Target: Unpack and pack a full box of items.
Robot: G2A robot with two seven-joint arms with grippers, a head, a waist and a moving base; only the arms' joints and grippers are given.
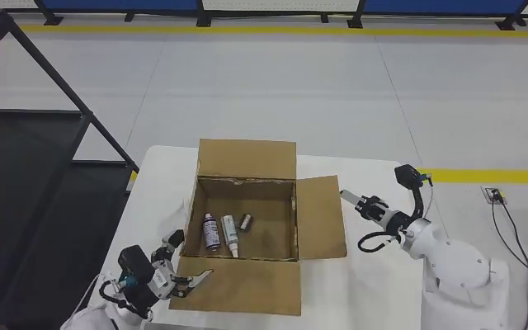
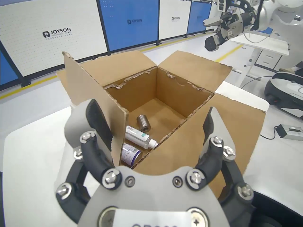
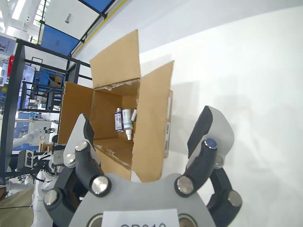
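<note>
An open cardboard box (image 1: 247, 158) stands mid-table with all its flaps spread. On its floor lie a purple-labelled can (image 1: 212, 232), a white bottle (image 1: 230, 235) and a small metal cylinder (image 1: 245, 221). My left gripper (image 1: 186, 258) hovers open at the box's near left corner; in its wrist view the gripper (image 2: 151, 116) straddles a flap of the box (image 2: 194, 72) above the cylinder (image 2: 144, 123), bottle (image 2: 139, 138) and can (image 2: 130, 154). My right gripper (image 1: 353, 200) is open beside the right flap, and holds nothing. Its wrist view shows the gripper (image 3: 145, 119), box (image 3: 113, 67), can (image 3: 118, 120) and bottle (image 3: 127, 121).
The white table (image 1: 157, 190) has bare strips on either side of the box. A black metal frame (image 1: 49, 165) stands just off the table's left edge. Open floor lies beyond the far edge.
</note>
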